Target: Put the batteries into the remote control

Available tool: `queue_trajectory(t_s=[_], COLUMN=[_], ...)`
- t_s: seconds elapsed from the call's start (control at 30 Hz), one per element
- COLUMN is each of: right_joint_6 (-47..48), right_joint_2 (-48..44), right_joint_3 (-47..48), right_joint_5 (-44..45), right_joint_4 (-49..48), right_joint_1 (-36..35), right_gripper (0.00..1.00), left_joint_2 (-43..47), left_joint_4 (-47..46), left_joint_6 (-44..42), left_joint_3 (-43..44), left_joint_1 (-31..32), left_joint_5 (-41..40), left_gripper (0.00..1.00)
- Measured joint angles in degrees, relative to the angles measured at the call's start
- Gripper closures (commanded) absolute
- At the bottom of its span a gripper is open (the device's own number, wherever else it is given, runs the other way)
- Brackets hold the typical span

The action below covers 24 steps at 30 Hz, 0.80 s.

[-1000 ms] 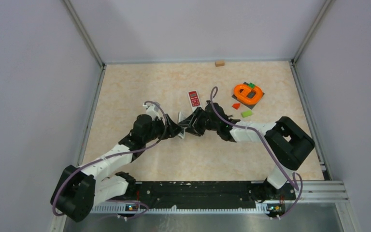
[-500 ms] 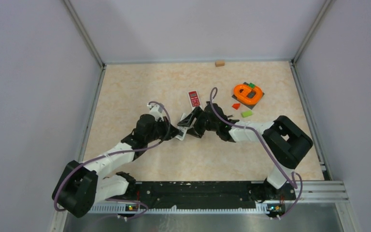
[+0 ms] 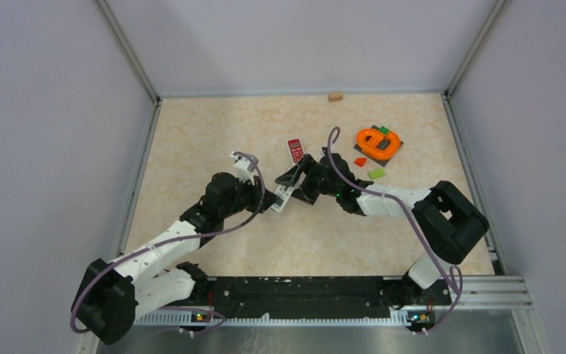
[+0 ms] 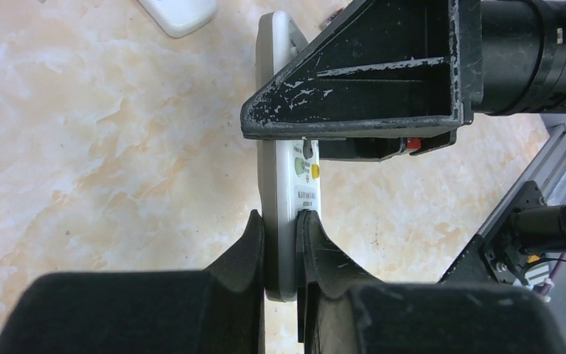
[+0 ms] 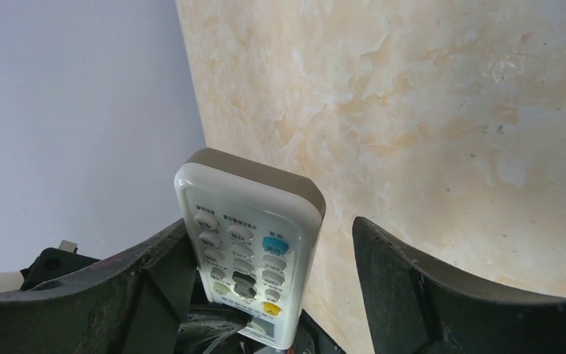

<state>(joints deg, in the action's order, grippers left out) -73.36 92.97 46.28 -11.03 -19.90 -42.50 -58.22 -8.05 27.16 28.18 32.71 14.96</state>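
White remote control [image 4: 295,192] in the air above mid-table, one end pinched across its thickness by the left gripper [image 4: 280,225], jaws closed hard onto it. Right gripper [image 5: 271,225] straddles the other end, jaws wide, holding nothing; one finger sits close to the casing, possibly touching. Step judged: reorienting the remote for loading; next calls for its back turned up and the batteries, none visible here, fetched.

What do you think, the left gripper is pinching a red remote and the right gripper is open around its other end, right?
Not quite: the colour is off. The left gripper is pinching a white remote, not a red one, as the left wrist view shows. The right gripper is open around its other end, as you said. The red remote lies on the table, ungripped.
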Motion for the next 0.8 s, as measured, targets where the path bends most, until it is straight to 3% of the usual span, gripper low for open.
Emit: queue_trajectory(t_s=[0.1,0.3,0.33,0.47,0.53,0.67,0.8], right_joint_6=[0.3,0.2,0.2,-0.4,-0.7,-0.4,-0.2], right_joint_2=[0.0,0.0,0.0,0.0,0.0,0.0,0.0], right_joint_3=[0.3,1.9,1.9,1.0,-0.1,-3.7,-4.7], right_joint_5=[0.1,0.3,0.2,-0.5,-1.0,-2.0,-4.2], right_joint_4=[1.3,2.1,1.9,-2.1,-5.9,-16.5,-25.0], right_joint_1=[0.0,0.0,0.0,0.3,0.3,0.5,0.8], right_gripper=[0.30,0.68,0.72,0.76,0.76,0.76,0.77], left_joint_2=[0.0,0.0,0.0,0.1,0.3,1.0,1.0], left_joint_4=[1.0,2.8,2.9,3.2,3.4,5.8,9.5], left_joint_6=[-1.4,-2.2,-2.1,-1.5,-0.8,3.0,5.1], left_joint_3=[0.2,1.0,1.2,2.4,3.0,5.4,9.2], left_joint_1=[0.8,1.9,1.9,1.9,2.1,2.2,2.2], left_joint_5=[-1.2,-3.7,-3.9,-4.2,-4.1,-4.1,-3.7], left_gripper=[1.00,0.96,0.89,0.32,0.15,0.14,0.35])
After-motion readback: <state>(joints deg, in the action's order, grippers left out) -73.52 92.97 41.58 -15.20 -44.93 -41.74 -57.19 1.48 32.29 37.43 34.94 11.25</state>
